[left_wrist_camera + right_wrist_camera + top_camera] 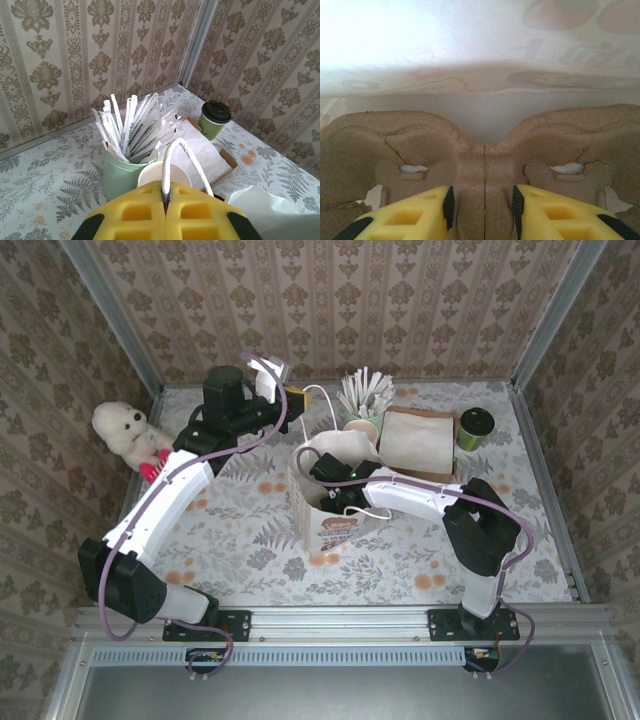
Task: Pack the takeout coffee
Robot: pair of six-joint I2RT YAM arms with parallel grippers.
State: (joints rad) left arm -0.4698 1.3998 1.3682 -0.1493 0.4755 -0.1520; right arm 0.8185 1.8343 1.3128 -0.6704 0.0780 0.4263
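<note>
The takeout coffee (475, 428) (215, 117), an olive-green cup with a black lid, stands upright at the back right of the table. A printed white paper bag (325, 515) stands in the middle. My left gripper (296, 396) (166, 197) is above and behind the bag, shut on its white rope handle (172, 155). My right arm reaches down into the bag. Inside, my right gripper (482, 200) is open. Its yellow fingers (415, 210) stand on either side of the middle ridge of a brown pulp cup carrier (395, 145), which lies against the bag's white wall.
A mint cup of wrapped straws (362, 405) (120, 175) and a cream paper cup (162, 175) stand behind the bag. A brown tray with flat paper (415, 440) lies left of the coffee. A white plush toy (125, 430) sits at the left wall.
</note>
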